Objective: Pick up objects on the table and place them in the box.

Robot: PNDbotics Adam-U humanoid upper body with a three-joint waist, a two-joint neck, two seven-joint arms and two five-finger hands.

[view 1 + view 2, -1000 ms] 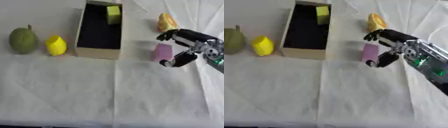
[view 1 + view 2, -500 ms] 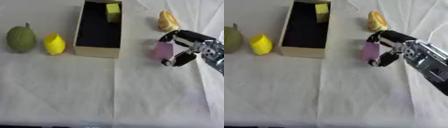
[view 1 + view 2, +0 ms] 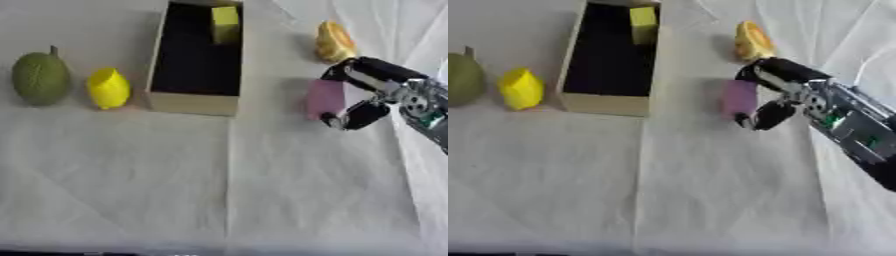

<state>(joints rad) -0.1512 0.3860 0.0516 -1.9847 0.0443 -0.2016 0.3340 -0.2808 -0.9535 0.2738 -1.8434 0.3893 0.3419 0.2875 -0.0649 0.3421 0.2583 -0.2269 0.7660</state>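
**Right hand closes round the pink block beside the box**

The right hand [image 3: 354,95] reaches in from the right edge of the frame, a little above the middle. Its fingers [image 3: 372,70] curl over the top of a pink block [image 3: 325,98] while the thumb [image 3: 357,116] hooks in from below, so the block sits pinched between them. The block stands upright just to the right of the box [image 3: 192,102]; whether it rests on the cloth or is lifted clear of it I cannot tell.

The box is long, with tan walls and a dark inside, and runs from the top centre of the frame down towards the middle. A yellow-green block [image 3: 225,23] lies inside it at the far end.

An orange piece of fruit [image 3: 333,42] sits in the upper right, just above the hand and apart from it. At the left of the frame a green fruit [image 3: 38,79] with a short stem and a yellow cup [image 3: 108,88] lie side by side, close to the left wall of the box. All of it rests on a worktop [image 3: 219,190] covered with a creased white cloth.

The left hand does not show.
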